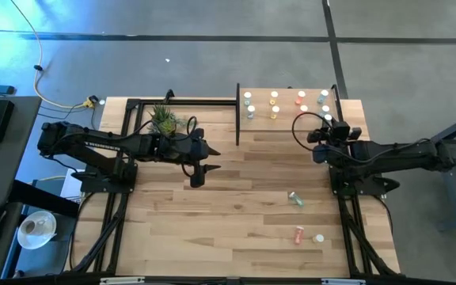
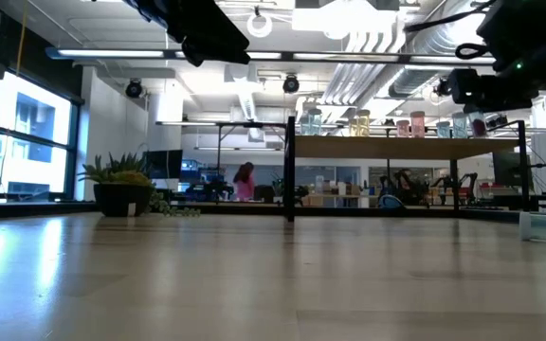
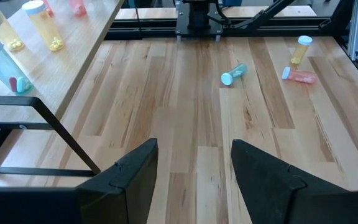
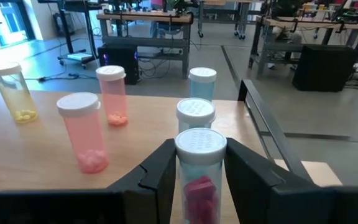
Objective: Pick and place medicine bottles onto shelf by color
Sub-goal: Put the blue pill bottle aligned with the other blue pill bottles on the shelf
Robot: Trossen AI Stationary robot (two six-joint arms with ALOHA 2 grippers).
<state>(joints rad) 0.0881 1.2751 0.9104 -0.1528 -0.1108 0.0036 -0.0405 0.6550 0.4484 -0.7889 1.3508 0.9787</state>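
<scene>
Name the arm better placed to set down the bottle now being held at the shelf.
Right. The right hand already grips a teal bottle over the shelf, beside the other teal bottles. The left hand hangs open over mid-table, holding nothing.

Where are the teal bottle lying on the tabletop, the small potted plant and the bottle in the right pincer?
Teal-green plastic bottle lying on the tabletop (image 3: 234, 73): left wrist view, its side.
Small green potted plant (image 1: 164, 119): high view, its leaves.
Clear teal bottle in the right pincer (image 4: 200, 144): right wrist view, its white cap.

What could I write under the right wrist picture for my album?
Right gripper holds a teal bottle over the shelf.
</scene>
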